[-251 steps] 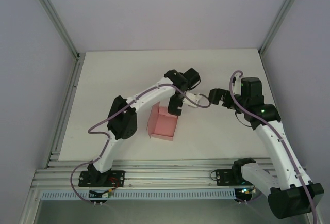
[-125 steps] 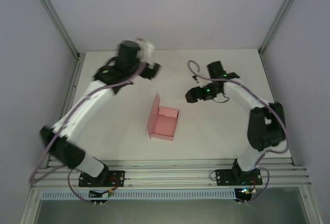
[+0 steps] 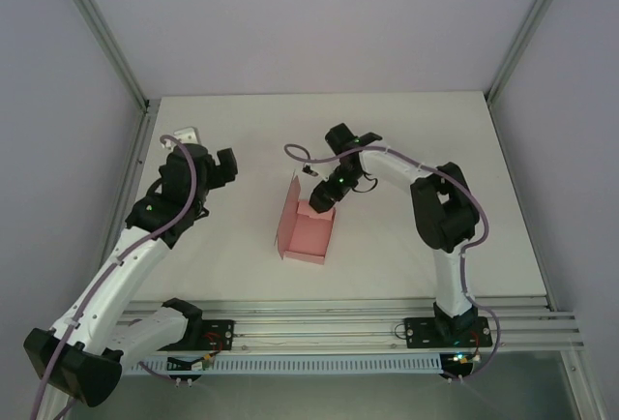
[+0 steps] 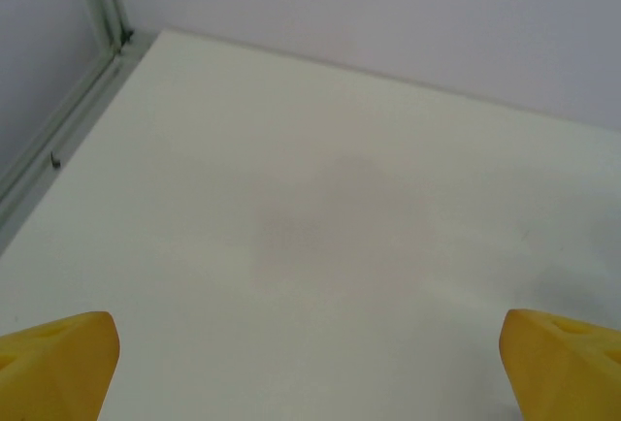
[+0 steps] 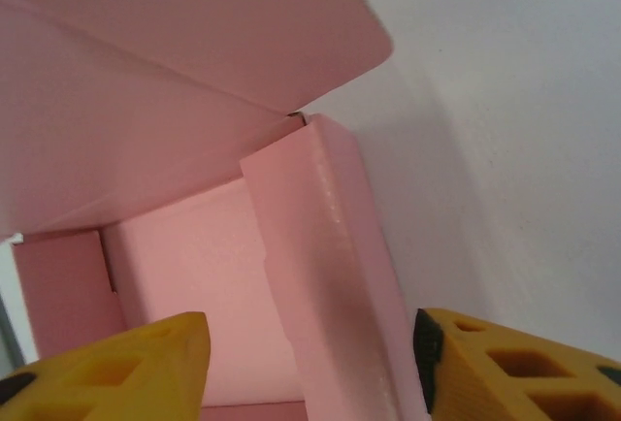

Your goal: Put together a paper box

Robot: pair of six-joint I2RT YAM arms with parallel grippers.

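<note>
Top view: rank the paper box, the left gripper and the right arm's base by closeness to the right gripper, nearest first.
From the right gripper:
1. paper box, right at its fingertips, centre of view.
2. left gripper, off to the left.
3. right arm's base, at the bottom right.

White table (image 3: 261,125), aluminium frame posts (image 3: 102,28), pale walls (image 3: 309,14)

The top external camera sits high behind the arm bases (image 3: 189,333) and looks down over the whole tabletop (image 3: 406,130). The left wrist camera looks low across bare tabletop toward the far-left frame post (image 4: 102,4), a corner the overhead view shares. The right wrist camera sits very near the paper box (image 5: 194,275), facing into its open inside; the overhead view takes in the same box at mid-table.
</note>
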